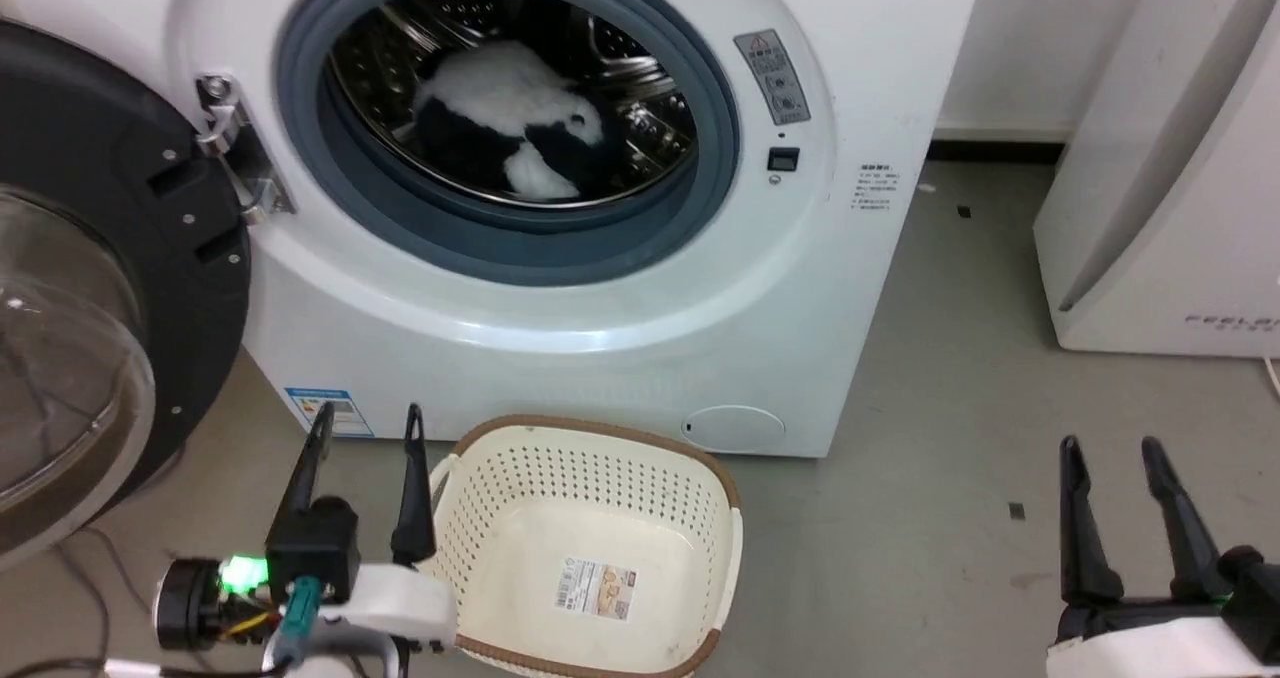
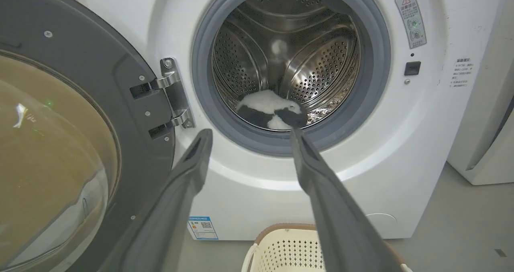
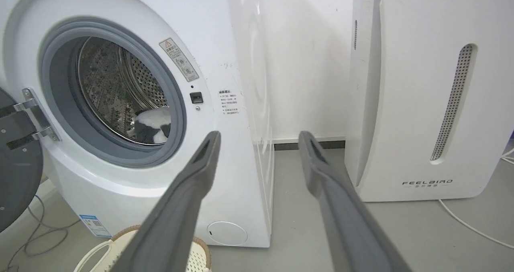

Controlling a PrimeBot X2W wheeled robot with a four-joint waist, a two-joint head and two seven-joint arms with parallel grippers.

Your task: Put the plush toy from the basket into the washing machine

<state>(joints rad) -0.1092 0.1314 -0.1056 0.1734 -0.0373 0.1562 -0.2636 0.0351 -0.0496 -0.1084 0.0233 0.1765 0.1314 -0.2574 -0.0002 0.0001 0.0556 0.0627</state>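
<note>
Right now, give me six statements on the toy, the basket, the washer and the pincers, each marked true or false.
1. The plush toy lies in the washing machine's drum. True.
2. The basket stands on the floor before the washing machine. True.
3. The basket holds a second toy. False: it holds a paper label, no toy.
4. The washing machine's door is shut. False: the door is swung open.
5. The right pincer grips the plush toy. False: the right pincer is open and empty.
6. The left pincer is open. True.
</note>
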